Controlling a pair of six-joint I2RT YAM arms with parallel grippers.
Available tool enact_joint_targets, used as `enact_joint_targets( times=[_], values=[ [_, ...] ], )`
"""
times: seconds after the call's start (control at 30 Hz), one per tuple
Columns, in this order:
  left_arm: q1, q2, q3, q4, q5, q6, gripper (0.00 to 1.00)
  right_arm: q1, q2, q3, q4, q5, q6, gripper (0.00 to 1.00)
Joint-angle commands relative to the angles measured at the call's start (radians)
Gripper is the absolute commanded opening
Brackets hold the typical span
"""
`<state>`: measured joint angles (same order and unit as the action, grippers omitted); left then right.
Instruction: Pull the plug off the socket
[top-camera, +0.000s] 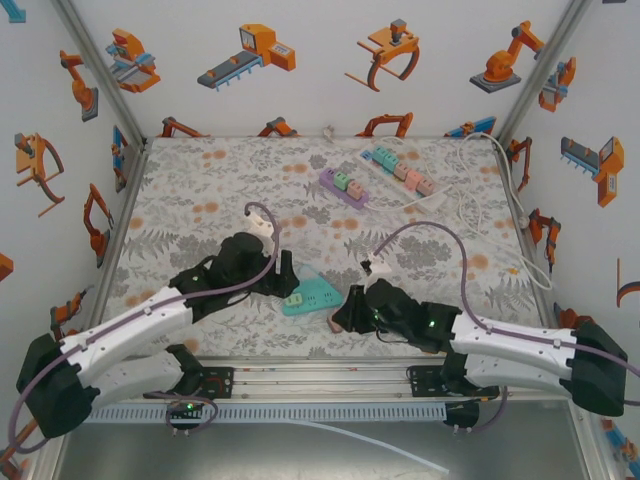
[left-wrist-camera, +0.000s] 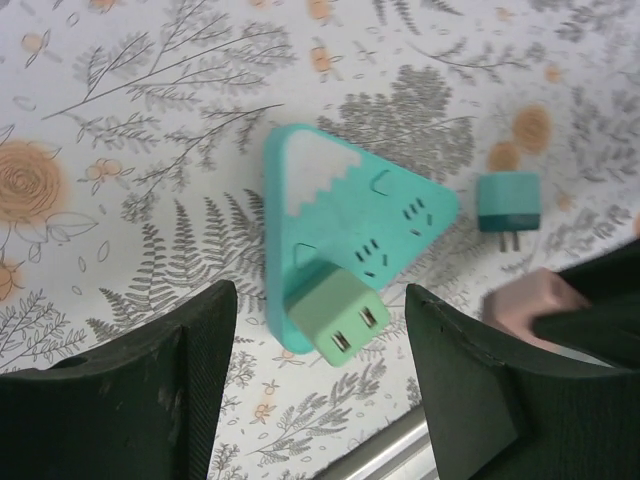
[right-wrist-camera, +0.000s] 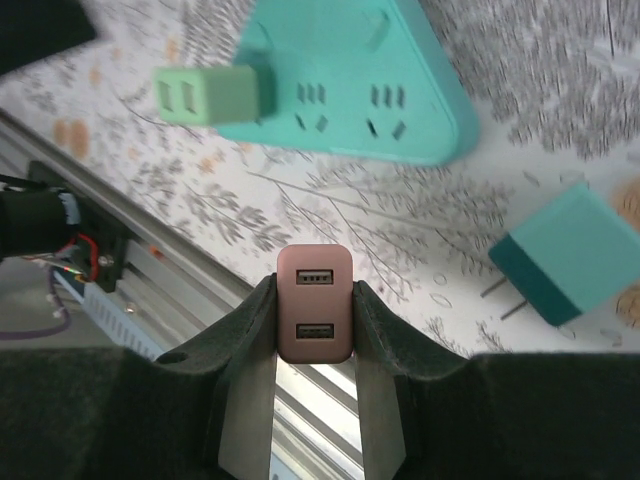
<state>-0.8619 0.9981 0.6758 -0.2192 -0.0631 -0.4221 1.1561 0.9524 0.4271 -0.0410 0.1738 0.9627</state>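
Above the green plug (left-wrist-camera: 338, 318), the left claw (left-wrist-camera: 320, 340) has its jaws apart, not touching it, probably so that it can close on it. This plug sits in one corner of the teal socket (left-wrist-camera: 350, 205), which lies flat on the surface (left-wrist-camera: 120, 120). The right claw (right-wrist-camera: 314, 295) is clamped on a pink plug (right-wrist-camera: 314, 340), lifted free of the socket. A teal plug (left-wrist-camera: 508, 203) lies loose just beside the socket.

Floral table (top-camera: 200, 200) bears triangular socket (top-camera: 308, 293), teal plug (left-wrist-camera: 508, 203), purple strip (top-camera: 343, 185).
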Motion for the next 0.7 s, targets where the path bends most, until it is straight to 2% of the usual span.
enact_joint_targets(
  times=[0.0,0.17,0.43,0.67],
  values=[
    [-0.017,-0.058,-0.040,0.012,0.076,0.074,0.68,0.018,0.021,-0.019,0.107,0.106,0.125,0.05],
    [-0.023,-0.119,-0.106,0.067,0.154,0.079,0.80,0.020,0.052,-0.066,0.121,0.121,0.136,0.08],
    [-0.025,-0.181,-0.150,0.086,0.098,0.071,1.00,0.023,0.125,-0.085,0.143,0.111,0.134,0.23],
    [-0.025,-0.207,-0.168,0.084,0.072,0.063,0.97,0.039,0.127,-0.105,0.119,0.142,0.157,0.41]
  ],
)
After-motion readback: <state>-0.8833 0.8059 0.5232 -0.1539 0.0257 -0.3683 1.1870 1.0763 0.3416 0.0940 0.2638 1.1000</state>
